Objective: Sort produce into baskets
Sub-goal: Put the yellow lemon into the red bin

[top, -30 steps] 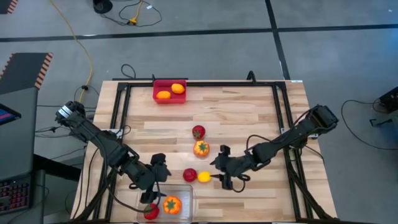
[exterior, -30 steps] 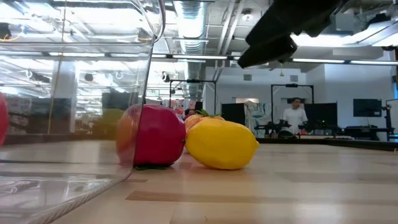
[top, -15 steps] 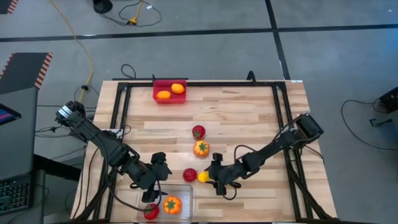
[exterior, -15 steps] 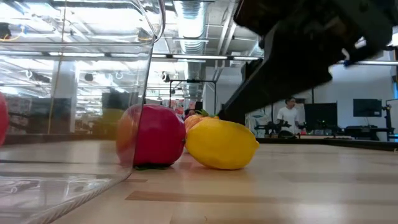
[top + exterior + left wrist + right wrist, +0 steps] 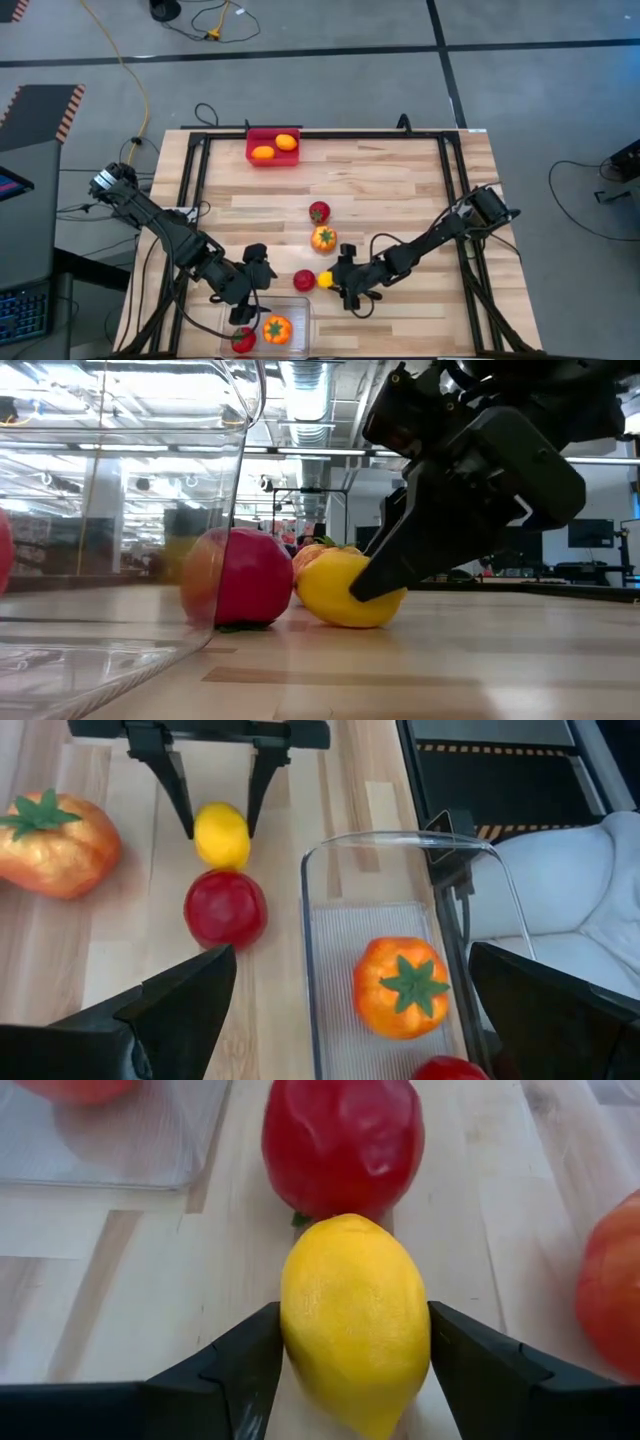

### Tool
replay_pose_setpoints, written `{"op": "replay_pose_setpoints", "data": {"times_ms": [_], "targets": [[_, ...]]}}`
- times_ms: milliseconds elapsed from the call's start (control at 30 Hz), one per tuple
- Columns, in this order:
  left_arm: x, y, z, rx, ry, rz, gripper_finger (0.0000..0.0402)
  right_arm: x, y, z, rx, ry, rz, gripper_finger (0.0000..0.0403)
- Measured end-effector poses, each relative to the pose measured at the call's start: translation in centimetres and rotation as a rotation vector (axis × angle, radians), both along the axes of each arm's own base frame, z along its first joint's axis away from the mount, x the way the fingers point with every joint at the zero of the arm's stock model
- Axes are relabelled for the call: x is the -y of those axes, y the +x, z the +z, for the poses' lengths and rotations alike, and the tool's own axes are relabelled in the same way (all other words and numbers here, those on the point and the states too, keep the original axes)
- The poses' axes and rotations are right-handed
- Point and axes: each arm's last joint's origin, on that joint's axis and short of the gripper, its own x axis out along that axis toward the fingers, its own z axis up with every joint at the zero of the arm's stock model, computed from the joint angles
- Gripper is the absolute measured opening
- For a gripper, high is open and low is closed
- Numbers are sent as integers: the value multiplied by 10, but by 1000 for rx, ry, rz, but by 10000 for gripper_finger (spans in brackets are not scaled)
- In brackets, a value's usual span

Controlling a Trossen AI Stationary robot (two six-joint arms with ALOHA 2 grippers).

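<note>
A yellow lemon lies on the table next to a red fruit, near the clear bin. My right gripper is low at the table and shut on the lemon. My left gripper is open and empty above the clear bin's left end. That bin holds an orange fruit with a green stem and a red one. The red bin at the far edge holds two plain orange fruits. Another red fruit and an orange stemmed one lie mid-table. My right gripper pinches the lemon's two long sides between its two fingers. The fingers come from the table's right, slanting down, and lie along the lemon. The lemon rests on the table, its far tip next to the red fruit.
A black frame runs round the wooden tabletop. The clear bin's rim stands close beside the lemon and the red fruit. Bare wood lies between the mid-table fruits and the red bin. A person far off in the room is hidden behind my right gripper.
My right gripper has gone toward the table's left edge and down to the lemon, and its fingers now stand on the lemon's two sides. The lemon stays on the table. My left arm has kept still.
</note>
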Motion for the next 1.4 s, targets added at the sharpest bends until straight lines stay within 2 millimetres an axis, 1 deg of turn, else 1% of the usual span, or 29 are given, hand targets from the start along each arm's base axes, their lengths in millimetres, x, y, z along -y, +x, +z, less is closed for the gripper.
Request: {"op": "replay_pose_setpoints", "data": {"times_ms": [233,333,433,533,633,733,867,1000,1133,1300,1400], "targets": [[-1,1,0,2,2,7,385,-1,1,2,7,16,12,214],[-4,-1,3,6,-3,12,385,-3,3,11,-6,18,21,208],[-12,-5,10,13,-1,20,385,-3,3,30,-17,1,35,215],[-22,-14,17,5,8,34,384,-2,3,57,-3,-21,56,220],[-34,-24,25,18,55,46,384,4,3,86,56,-29,65,221],[-43,-33,32,46,143,35,384,17,5,115,139,-56,39,222],[-54,-44,40,92,247,44,384,45,11,140,220,-118,-31,222],[-62,-53,44,111,316,91,384,82,25,151,292,-143,-106,222],[-67,-60,46,104,353,114,384,125,38,153,347,-148,-164,223],[-72,-64,47,110,400,148,384,184,43,154,404,-146,-307,223],[-73,-64,47,112,431,151,384,216,44,153,438,-94,-375,223]]}}
